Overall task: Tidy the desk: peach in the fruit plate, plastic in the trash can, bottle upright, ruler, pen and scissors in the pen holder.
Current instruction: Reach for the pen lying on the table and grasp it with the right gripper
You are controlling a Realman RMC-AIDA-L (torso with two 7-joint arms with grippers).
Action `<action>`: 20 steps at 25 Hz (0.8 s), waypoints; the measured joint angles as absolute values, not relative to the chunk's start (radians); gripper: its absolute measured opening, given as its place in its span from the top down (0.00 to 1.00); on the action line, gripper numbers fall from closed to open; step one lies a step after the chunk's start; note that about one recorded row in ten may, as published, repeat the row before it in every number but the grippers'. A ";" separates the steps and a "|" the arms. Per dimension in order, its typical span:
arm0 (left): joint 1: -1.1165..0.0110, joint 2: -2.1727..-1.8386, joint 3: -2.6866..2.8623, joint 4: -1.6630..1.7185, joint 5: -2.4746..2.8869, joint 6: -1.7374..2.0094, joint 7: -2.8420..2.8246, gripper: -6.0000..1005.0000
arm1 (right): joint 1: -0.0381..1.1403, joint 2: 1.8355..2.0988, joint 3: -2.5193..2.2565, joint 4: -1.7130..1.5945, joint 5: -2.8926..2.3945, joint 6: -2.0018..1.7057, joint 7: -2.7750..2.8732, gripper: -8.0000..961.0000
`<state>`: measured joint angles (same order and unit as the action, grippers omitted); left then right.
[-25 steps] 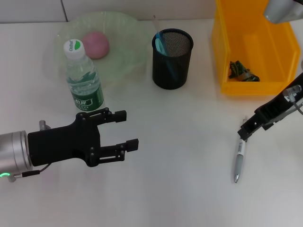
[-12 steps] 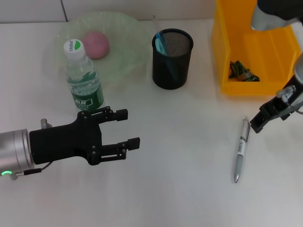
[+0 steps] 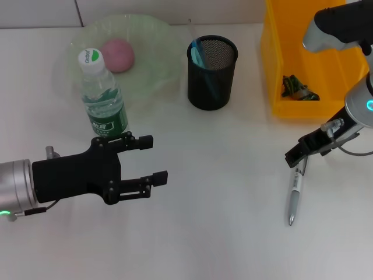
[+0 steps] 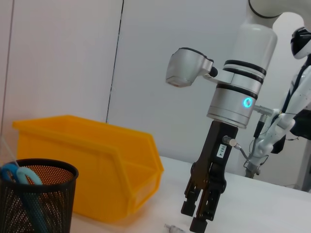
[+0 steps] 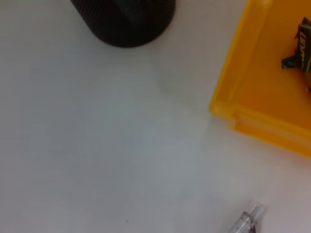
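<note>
Bare desk [image 3: 233,192] lies open between both arms; pen holder [image 3: 212,71] and yellow bin [image 3: 309,58] block the far side.

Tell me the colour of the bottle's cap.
White with a green mark on top; head view shows it best.

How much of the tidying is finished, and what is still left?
Mostly done: the peach sits in the fruit plate, the bottle stands upright, the plastic lies in the yellow bin. The right claw hovers by the pen, which lies on the desk. The left claw waits open.
</note>
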<state>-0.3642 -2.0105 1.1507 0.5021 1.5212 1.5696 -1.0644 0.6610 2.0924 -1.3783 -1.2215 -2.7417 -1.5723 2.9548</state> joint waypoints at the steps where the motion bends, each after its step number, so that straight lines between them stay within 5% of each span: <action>1: -0.366 -2.011 1.148 0.502 1.527 1.569 -1.063 0.22 | 0.660 2.092 -1.381 -1.217 -2.742 -1.567 2.955 0.20; 20: -0.365 -2.013 1.135 0.506 1.530 1.569 -1.061 0.22 | 0.671 2.088 -1.428 -1.146 -2.748 -1.482 2.952 0.24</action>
<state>-0.3653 -2.0135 1.1348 0.5062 1.5297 1.5688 -1.0615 0.6712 2.0876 -1.4277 -1.1457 -2.7482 -1.4823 2.9520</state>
